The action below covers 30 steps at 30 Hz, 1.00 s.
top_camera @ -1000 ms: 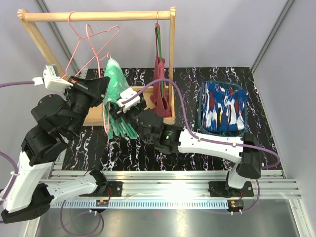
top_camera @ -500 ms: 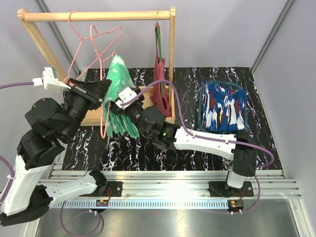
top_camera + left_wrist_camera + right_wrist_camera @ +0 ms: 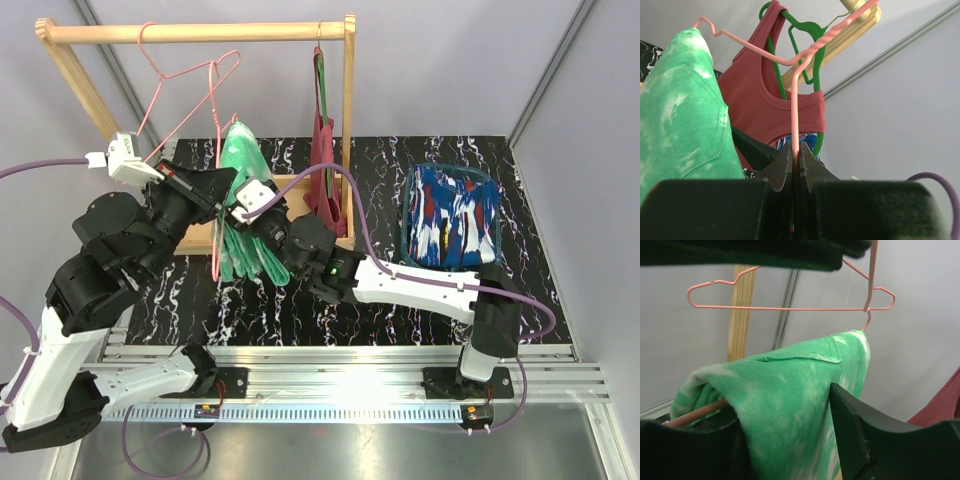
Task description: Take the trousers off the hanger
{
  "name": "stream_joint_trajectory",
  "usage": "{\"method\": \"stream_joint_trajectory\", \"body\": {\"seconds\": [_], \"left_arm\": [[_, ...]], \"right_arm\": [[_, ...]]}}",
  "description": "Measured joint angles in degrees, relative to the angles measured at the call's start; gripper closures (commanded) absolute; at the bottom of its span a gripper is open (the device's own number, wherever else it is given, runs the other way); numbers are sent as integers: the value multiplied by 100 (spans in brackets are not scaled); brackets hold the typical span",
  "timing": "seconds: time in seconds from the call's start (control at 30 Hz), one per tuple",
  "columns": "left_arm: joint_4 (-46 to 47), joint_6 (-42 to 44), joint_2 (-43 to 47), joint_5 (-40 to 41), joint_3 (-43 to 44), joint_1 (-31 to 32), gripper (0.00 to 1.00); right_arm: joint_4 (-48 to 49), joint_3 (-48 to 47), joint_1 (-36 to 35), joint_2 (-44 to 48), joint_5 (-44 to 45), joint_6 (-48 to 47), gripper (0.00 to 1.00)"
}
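Observation:
The green trousers (image 3: 240,170) hang folded over a pink wire hanger (image 3: 214,110) in front of the wooden rack. My left gripper (image 3: 218,190) is shut on the hanger's wire; in the left wrist view the wire (image 3: 794,110) runs up out of the closed jaws (image 3: 795,152), with the green trousers (image 3: 685,115) to the left. My right gripper (image 3: 243,222) is part open around the green fold; in the right wrist view the cloth (image 3: 785,385) fills the gap between the jaws (image 3: 785,440), and the hanger bar (image 3: 695,414) shows under it. The blue trousers (image 3: 455,215) lie folded at the right.
The wooden rack (image 3: 200,32) stands at the back left. A red top (image 3: 322,170) on a green hanger hangs at its right end, close to the trousers. The blue trousers sit in a teal-rimmed basket (image 3: 405,240). Grey walls close in at back and right.
My left gripper has barely moved with the pink hanger. The green trousers have stayed at about the same height. My right gripper has stayed on the green cloth.

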<state>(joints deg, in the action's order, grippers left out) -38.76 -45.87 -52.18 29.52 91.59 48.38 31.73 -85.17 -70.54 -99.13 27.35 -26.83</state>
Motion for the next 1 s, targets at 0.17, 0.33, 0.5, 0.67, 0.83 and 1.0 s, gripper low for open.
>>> {"method": "stream_joint_trajectory", "body": {"seconds": [0.17, 0.33, 0.5, 0.67, 0.83, 1.0], "left_arm": [[-125, 146, -48, -52, 11, 0, 100], [-243, 262, -87, -76, 20, -2, 100], [-280, 382, -92, -76, 79, 0, 100], [-400, 385, -22, 52, 61, 0, 100], [-424, 328, 494, 490, -520, 0, 100], [-474, 140, 916, 859, -1113, 0, 100]], "right_arm": [[-74, 0, 7, 31, -66, -26, 21], [-251, -4, 33, 50, -162, -94, 49], [-315, -28, 31, 50, -310, -114, 78], [-330, -50, 33, 50, -367, -125, 100], [-245, -50, 31, 66, -323, -127, 100], [-254, -157, 31, 98, -190, -175, 100]]}}
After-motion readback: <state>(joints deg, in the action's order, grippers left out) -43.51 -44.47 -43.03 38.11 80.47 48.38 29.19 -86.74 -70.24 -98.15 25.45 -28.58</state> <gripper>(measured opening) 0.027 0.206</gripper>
